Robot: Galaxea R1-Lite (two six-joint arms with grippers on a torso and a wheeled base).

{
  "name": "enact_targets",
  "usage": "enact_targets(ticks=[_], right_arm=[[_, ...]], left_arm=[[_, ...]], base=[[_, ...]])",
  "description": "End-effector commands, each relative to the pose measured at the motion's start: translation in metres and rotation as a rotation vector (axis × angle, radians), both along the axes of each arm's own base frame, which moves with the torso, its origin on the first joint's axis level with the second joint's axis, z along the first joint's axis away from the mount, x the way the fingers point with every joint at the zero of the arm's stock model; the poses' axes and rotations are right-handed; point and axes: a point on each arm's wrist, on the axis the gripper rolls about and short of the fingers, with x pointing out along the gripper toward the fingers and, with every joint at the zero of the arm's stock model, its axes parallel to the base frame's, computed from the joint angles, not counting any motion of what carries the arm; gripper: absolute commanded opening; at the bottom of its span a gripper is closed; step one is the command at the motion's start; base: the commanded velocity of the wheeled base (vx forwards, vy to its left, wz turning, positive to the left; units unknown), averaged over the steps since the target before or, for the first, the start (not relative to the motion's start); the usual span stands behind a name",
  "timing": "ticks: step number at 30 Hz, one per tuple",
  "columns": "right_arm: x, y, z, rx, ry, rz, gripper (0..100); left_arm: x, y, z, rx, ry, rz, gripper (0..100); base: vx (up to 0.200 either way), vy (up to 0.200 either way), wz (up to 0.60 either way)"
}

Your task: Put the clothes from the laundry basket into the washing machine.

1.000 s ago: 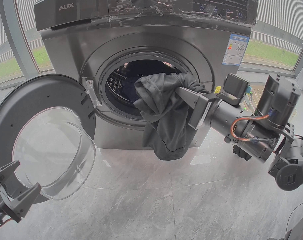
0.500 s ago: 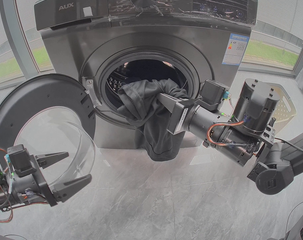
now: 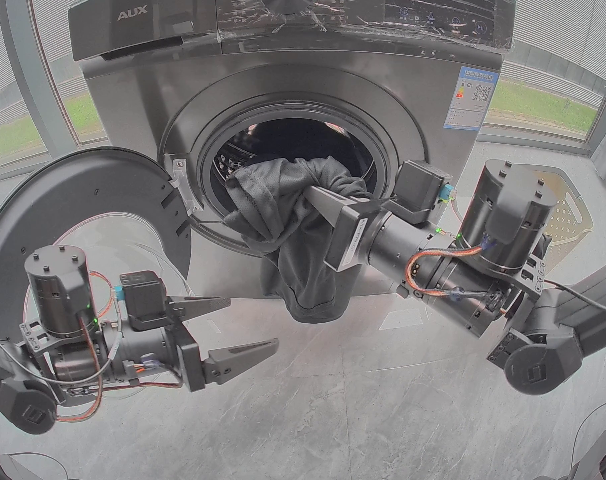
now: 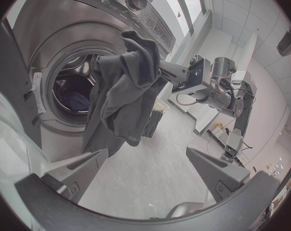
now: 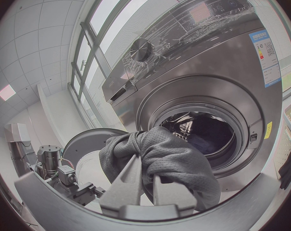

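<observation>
Grey cloth is what I've got: in the head view my right gripper (image 3: 314,193) is clamped tight on a dark grey bunched garment (image 3: 296,235), right in front of the round opening of the silver front-loading washing machine (image 3: 149,101). The top folds cover the lower part of the opening and the rest hangs down before the machine's front panel, clear of the grey marbled floor (image 3: 356,401). Whether the cloth touches the rim, I cannot tell. The round glass-windowed door (image 3: 83,188) stands swung wide to my left. My left gripper (image 3: 253,323) sits low in front of that door, fingers spread wide, nothing in them. A pale perforated laundry basket (image 3: 569,211) peeks out behind my right arm.

Left wrist view now: my left gripper (image 4: 145,151) is gaping and bare, and beyond it the garment (image 4: 126,90) dangles from the right gripper (image 4: 163,69). Something dark blue (image 4: 71,100) lies inside the drum.

Right wrist view: the right gripper (image 5: 147,169) pinches a thick fold of the garment (image 5: 171,158), with the drum opening just beyond it.
</observation>
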Motion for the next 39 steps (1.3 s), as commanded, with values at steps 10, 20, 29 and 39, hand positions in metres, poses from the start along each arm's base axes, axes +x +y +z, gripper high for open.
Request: enact_targets(ticks=[10, 20, 29, 39], right_arm=[[-0.007, 0.004, 0.001, 0.005, -0.001, 0.020, 0], [-0.012, 0.008, 0.002, 0.009, 0.000, 0.040, 0], [-0.013, 0.008, 0.000, 0.007, 0.005, 0.039, 0], [-0.010, 0.006, -0.003, -0.003, 0.013, 0.028, 0]], left_arm=[[0.050, -0.045, -0.033, -0.055, 0.007, -0.037, 100], [0.077, -0.065, -0.047, -0.085, -0.015, -0.015, 100], [0.094, -0.074, -0.044, -0.118, -0.090, 0.065, 100], [0.092, -0.076, -0.038, -0.141, -0.141, 0.096, 0]], base=[[0.000, 0.000, 0.00], [0.000, 0.000, 0.00], [0.000, 0.000, 0.00], [0.000, 0.000, 0.00]])
